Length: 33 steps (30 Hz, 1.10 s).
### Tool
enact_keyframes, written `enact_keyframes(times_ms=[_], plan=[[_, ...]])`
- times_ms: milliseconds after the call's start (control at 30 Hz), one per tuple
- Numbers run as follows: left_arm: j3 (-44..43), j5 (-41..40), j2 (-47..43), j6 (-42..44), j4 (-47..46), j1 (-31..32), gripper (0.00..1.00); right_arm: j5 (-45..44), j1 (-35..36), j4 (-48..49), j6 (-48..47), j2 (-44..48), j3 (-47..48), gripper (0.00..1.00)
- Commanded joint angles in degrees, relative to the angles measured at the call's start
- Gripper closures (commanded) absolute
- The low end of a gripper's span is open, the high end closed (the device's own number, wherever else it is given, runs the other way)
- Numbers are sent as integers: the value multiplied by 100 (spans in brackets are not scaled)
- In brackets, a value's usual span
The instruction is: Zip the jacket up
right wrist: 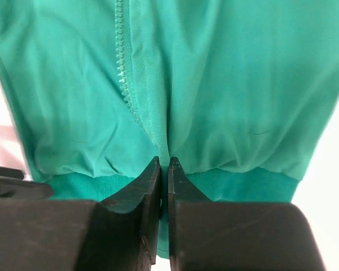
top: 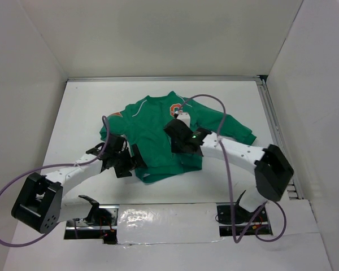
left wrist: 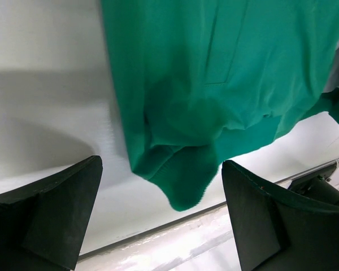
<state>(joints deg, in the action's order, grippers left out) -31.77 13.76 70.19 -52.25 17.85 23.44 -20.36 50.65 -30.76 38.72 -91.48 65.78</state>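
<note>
The green jacket (top: 152,132) lies on the white table, with the orange letter near its collar (top: 174,109). My right gripper (top: 179,151) is shut on a fold of jacket fabric at the ribbed hem. In the right wrist view the jaws (right wrist: 164,161) pinch the front edge just below the zipper teeth (right wrist: 123,73). My left gripper (top: 127,161) is open at the jacket's lower left corner. In the left wrist view a green ribbed corner (left wrist: 186,180) hangs between the spread fingers (left wrist: 62,209), touching neither. The zipper slider is not visible.
White walls enclose the table on three sides. A shiny strip (top: 158,217) runs along the near edge between the arm bases. A metal rail (top: 277,135) runs down the right side. Purple cables (top: 229,169) loop over both arms.
</note>
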Motion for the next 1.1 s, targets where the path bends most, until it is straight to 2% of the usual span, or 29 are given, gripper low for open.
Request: enact_keyframes(times_ms=[0, 167, 300, 433, 533, 633, 833, 1067], plan=[[-364, -57, 73, 110, -115, 73, 1, -74, -309, 237, 109, 822, -563, 92], [-655, -215, 47, 285, 52, 266, 1, -170, -732, 264, 276, 1667, -1277, 95], [-1199, -110, 248, 662, 105, 687, 1, 137, -1188, 518, 373, 2195, -1980, 98], [-1954, -540, 801, 655, 517, 1503, 1, 655, -1689, 1010, 391, 2591, -2429, 100], [-2596, -656, 1451, 489, 721, 1873, 1, 797, -1848, 1116, 364, 2819, -2605, 100], [-2773, -313, 1760, 532, 562, 1962, 1, 1006, -1962, 1265, 364, 2925, -2754, 100], [-3326, -470, 2664, 382, 772, 2111, 1, 1849, -2279, 1915, 162, 3382, -3377, 100], [-3977, -559, 3299, 303, 1036, 2358, 3, 2150, -2437, 2373, 110, 3663, -3791, 100]])
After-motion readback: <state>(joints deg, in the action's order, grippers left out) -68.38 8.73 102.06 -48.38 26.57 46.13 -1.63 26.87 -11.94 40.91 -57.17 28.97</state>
